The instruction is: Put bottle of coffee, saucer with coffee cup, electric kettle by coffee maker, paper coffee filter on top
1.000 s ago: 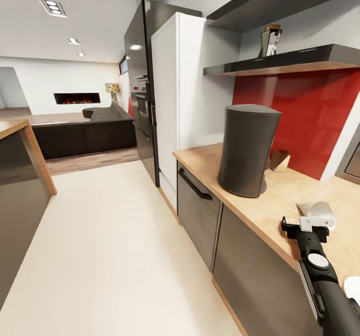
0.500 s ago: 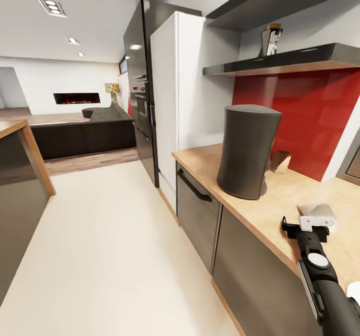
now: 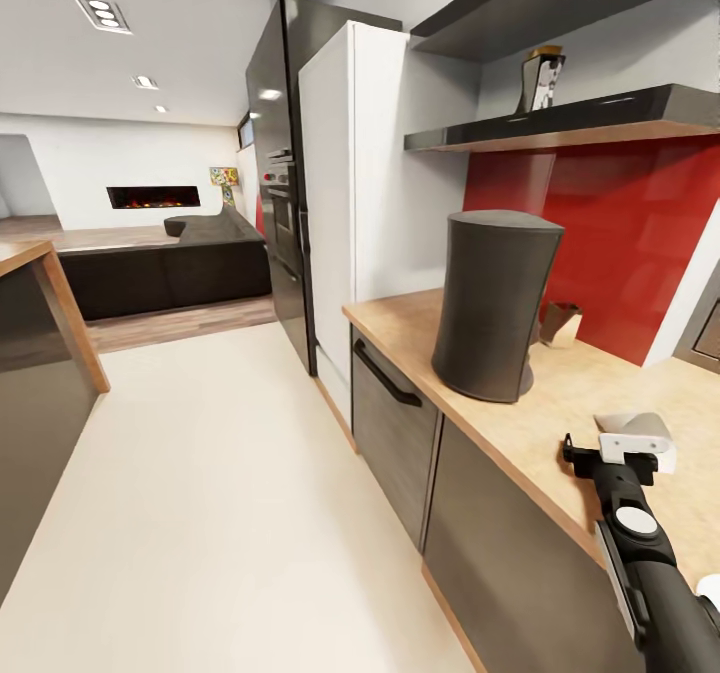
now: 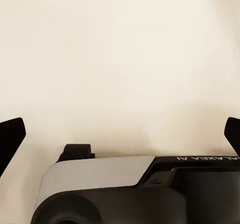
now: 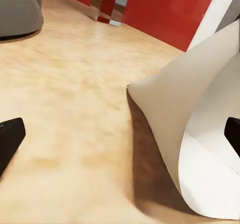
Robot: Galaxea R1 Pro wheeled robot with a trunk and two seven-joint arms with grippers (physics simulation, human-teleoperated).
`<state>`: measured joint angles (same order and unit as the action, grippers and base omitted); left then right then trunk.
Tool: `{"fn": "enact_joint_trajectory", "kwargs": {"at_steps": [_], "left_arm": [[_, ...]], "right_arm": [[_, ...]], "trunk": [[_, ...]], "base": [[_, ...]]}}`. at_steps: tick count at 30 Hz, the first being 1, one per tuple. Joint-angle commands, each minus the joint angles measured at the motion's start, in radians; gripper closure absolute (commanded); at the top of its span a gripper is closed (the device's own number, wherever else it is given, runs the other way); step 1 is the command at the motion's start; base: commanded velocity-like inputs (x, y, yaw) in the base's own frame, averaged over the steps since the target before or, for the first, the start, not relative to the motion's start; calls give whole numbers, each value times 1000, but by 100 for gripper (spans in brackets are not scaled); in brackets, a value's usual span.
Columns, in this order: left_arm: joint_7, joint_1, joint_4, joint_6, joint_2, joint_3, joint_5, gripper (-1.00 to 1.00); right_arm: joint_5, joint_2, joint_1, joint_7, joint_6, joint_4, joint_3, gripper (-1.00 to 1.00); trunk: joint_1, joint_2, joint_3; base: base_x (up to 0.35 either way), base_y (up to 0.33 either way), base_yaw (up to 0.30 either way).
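Head view: my right fingers [image 3: 628, 453] hover spread over the counter [image 3: 560, 393], the paper coffee filter [image 3: 640, 428] between them, well clear of the coffee maker [image 3: 492, 303]. Open beige floor [image 4: 120, 59] lies beneath my parted left fingers [image 4: 11, 139]. "GALAXEA" reads below.

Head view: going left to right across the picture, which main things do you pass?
Fireplace → black oven tower → white fridge → coffee maker → bottle of coffee on the kitchen shelf → paper coffee filter at the right gripper.
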<state>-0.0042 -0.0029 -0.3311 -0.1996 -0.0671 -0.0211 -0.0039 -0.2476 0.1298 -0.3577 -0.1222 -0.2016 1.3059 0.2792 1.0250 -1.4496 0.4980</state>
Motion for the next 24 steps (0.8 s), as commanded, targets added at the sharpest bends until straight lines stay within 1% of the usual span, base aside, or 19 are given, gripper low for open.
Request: {"fn": "enact_joint_trajectory", "kwargs": {"at_steps": [1,9,14,24], "left_arm": [[0,0,0,-2,0,-2,0,-100],[0,0,0,-2,0,-2,0,-100],[0,0,0,-2,0,-3,0,-100],[0,0,0,-2,0,-3,0,-100]], "right_arm": [[-18,1,0,-2,-12,-34,0,-100],[-18,1,-1,-2,-12,-36,0,-100],[-18,1,-1,-2,-12,-36,0,-100],[-18,1,-1,-2,-13,-36,0,-100]], "trunk": [[0,0,1],[0,0,1],[0,0,1],[0,0,1]], "base": [[1,-30,0],[2,-8,0],[123,0,0],[13,0,0]]}}
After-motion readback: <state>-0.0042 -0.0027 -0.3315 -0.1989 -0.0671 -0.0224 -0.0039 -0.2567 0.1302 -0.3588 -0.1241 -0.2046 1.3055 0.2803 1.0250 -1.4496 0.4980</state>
